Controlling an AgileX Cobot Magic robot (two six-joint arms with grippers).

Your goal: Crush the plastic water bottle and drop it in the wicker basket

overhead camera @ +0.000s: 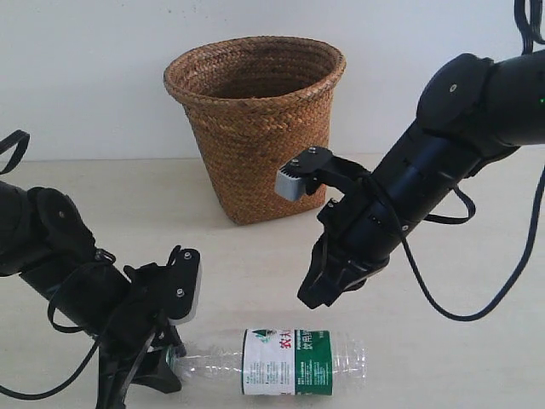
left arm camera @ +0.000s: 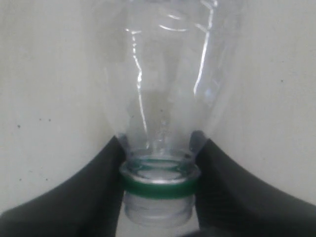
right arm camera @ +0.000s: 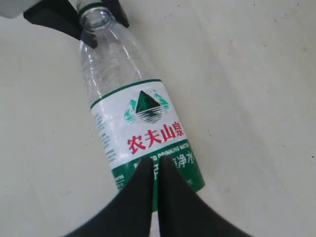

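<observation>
Lying sideways on the pale table (overhead camera: pixel 477 366), apart from the brown woven wicker basket (overhead camera: pixel 255 136), the clear ribbed plastic water bottle (overhead camera: pixel 289 362) is clamped at its neck by the left gripper (overhead camera: pixel 170 358). The right gripper (overhead camera: pixel 319 294) hovers over the white-and-green label (right arm camera: pixel 145 128), fingers (right arm camera: pixel 133 197) pressed together, empty. Pressing down could roll the round body (only the neck is pinned) free.

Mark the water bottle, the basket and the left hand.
plastic water bottle (overhead camera: pixel 285 362): exterior view, on its label.
wicker basket (overhead camera: pixel 255 162): exterior view, front wall.
left hand (left arm camera: pixel 159 148): left wrist view, between fingertips, at the bottle's neck.
</observation>
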